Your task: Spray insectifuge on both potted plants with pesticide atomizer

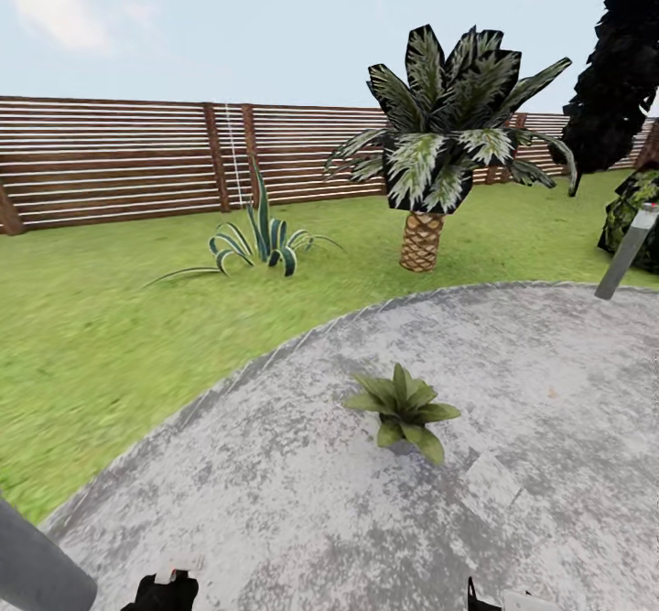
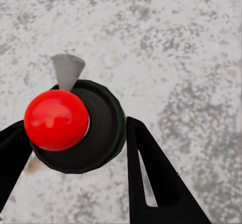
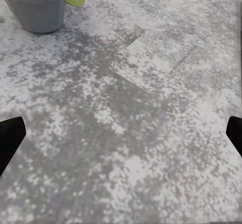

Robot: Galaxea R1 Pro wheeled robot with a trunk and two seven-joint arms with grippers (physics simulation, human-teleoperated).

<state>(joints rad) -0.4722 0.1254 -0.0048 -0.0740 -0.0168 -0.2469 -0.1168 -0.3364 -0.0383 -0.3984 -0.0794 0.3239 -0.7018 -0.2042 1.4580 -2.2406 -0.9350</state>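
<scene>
paving of mottled grey lies directly under you, a round pad whose curved edge sweeps from 7 o'clock up to 1 o'clock in the head view. your left gripper is clenched on the pesticide atomizer: in the left wrist view the two black fingers sit either side of a round black end with a glossy red ball on it, and a small pale grey cone pokes out behind. in the head view that gripper is a dark shape at 7 o'clock, right at the frame edge. your right gripper is released, its fingertips spread wide at both margins of the right wrist view with bare paving between them; in the head view it just shows at 5 o'clock.

one potted plant stands on the paving just ahead, slightly toward 1 o'clock, a low rosette of pointed green leaves. the right wrist view catches its grey pot and one leaf tip, well apart from the fingers. a paler square patch marks the paving beside it.

beyond the paving edge, lawn runs out to 9 and 12 o'clock. a striped curling-leaf plant sits on the grass at 11 o'clock, a short palm at 12 to 1 o'clock, and dark shrubs at 2 o'clock. a brown slat fence closes the far side under a pale sky.
</scene>
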